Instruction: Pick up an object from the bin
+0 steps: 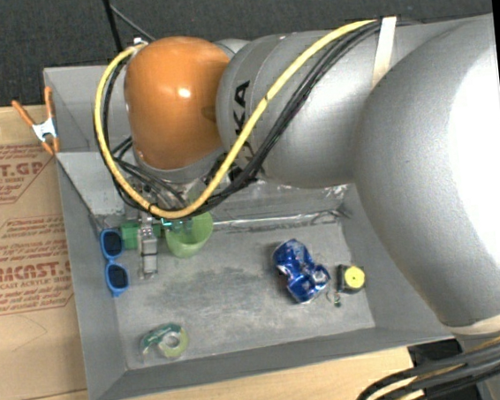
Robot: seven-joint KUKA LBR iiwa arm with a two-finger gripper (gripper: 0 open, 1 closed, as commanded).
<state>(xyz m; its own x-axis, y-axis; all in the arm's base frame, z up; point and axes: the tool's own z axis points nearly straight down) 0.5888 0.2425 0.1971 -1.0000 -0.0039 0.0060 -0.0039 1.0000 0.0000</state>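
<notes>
Gripper point(149, 250) low at the bin's point(239, 348) left side, open or closed unclear, blue sunglasses point(112, 259) just left of it, green cup point(189, 236) just right, blue wrapper point(299, 271) well apart.

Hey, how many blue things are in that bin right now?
2. Blue sunglasses lie by the left wall of the bin; a crumpled blue wrapper lies on the floor right of middle. The arm covers the far side, so more may be hidden.
</notes>
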